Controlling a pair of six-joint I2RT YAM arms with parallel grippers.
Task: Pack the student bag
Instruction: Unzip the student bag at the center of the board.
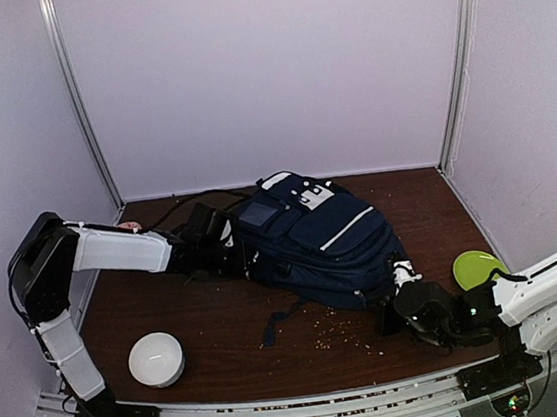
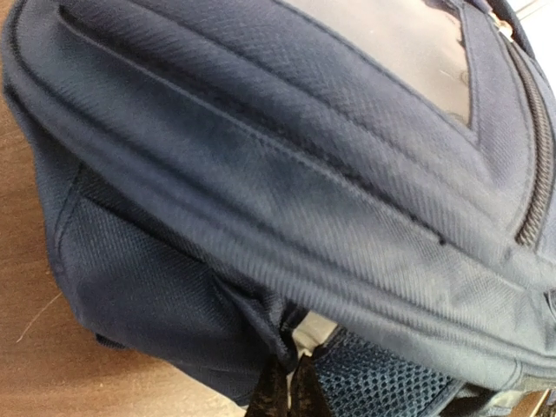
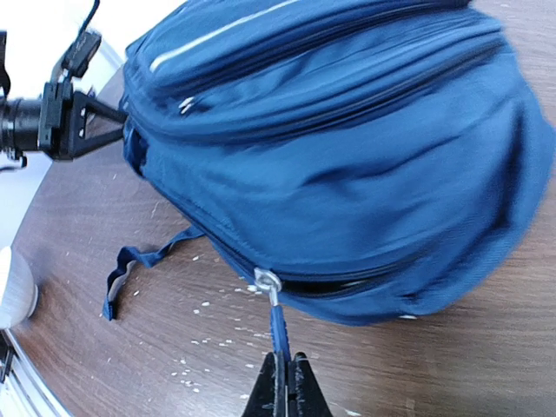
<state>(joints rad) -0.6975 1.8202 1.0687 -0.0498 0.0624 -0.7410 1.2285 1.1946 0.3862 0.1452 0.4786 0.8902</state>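
The student bag point(image 1: 317, 239), a dark navy backpack with white trim, lies on its side in the middle of the brown table. My left gripper point(image 1: 231, 250) presses against the bag's left end. In the left wrist view that gripper point(image 2: 291, 387) is shut on a fold of navy fabric at the bag's point(image 2: 287, 174) side pocket. My right gripper point(image 1: 391, 311) is at the bag's near right corner. There it point(image 3: 287, 378) is shut on the blue zipper pull point(image 3: 280, 330), which runs taut from the metal slider point(image 3: 267, 281). A dark gap in the zipper shows to the right of the slider.
A white round bowl point(image 1: 156, 359) stands near the front left. A green plate point(image 1: 478, 268) lies at the right edge. A loose navy strap point(image 1: 277, 324) trails from the bag toward the front. Pale crumbs point(image 1: 345, 334) are scattered on the table point(image 1: 199, 308).
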